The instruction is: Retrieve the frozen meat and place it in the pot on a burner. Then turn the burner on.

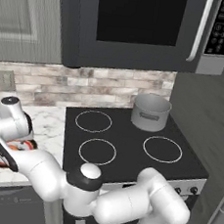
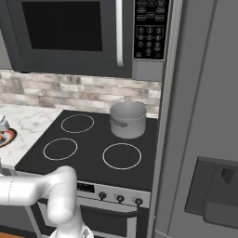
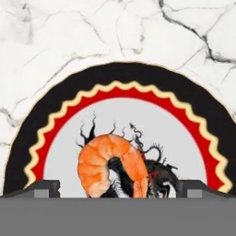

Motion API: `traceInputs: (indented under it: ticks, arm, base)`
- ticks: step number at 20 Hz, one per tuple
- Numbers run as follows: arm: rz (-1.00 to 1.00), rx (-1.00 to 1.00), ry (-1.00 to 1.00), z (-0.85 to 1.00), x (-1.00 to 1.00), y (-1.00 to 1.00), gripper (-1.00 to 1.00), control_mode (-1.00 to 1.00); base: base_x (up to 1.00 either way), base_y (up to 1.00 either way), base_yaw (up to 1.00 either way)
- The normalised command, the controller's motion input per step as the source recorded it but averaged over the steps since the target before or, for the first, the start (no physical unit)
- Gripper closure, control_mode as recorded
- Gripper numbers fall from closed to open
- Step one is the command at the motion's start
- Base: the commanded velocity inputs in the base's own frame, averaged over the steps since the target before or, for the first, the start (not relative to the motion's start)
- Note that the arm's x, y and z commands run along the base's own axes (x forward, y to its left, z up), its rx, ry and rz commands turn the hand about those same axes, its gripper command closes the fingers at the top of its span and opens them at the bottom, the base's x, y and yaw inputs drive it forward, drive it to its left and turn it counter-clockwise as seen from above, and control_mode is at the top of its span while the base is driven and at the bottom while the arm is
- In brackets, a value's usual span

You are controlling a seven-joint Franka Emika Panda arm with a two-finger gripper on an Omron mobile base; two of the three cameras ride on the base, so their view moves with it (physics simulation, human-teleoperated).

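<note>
The frozen meat (image 3: 110, 161), a curled orange lump, lies on a round plate (image 3: 138, 78) with a black-and-red rim on the marble counter. My gripper (image 3: 120, 190) hangs straight over it, open, one fingertip (image 3: 45, 187) on each side of the meat and nothing held. In the left base view my hand is low over that plate (image 1: 25, 145) at the far left. The grey metal pot (image 1: 151, 112) (image 2: 128, 119) stands on the back right burner of the black stove (image 1: 129, 148), well to the right of my hand.
Three burner rings are bare, among them the front right one (image 2: 121, 155). Knobs (image 2: 120, 198) line the stove's front panel. A microwave (image 1: 139, 23) hangs above the stove. A tall grey fridge (image 2: 204, 139) stands right of the stove.
</note>
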Motion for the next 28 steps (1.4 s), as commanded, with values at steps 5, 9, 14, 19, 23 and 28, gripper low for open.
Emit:
traceInputs:
  ticks: [5,9,14,19,23,28]
  arm:
    - [0.0,0.0,0.0,-0.2,0.17,0.13,-1.0,-1.0]
    - [0.0,0.0,0.0,-0.14,0.11,0.22,-1.0,-1.0]
    - [0.0,0.0,0.01,-0.17,0.04,0.2,-1.0,-1.0]
    - [-0.01,0.0,0.04,-0.21,0.0,0.04,-1.0,-1.0]
    - [-0.02,0.0,0.07,-0.23,0.0,0.0,-1.0,-1.0]
    - [-0.01,0.0,0.05,-0.15,0.0,0.0,-1.0,-1.0]
  base:
    - [0.0,0.0,0.0]
    - [0.0,0.0,0.0]
    - [0.0,0.0,0.0]
    - [0.0,0.0,0.0]
    - [0.0,0.0,0.0]
    - [0.0,0.0,0.0]
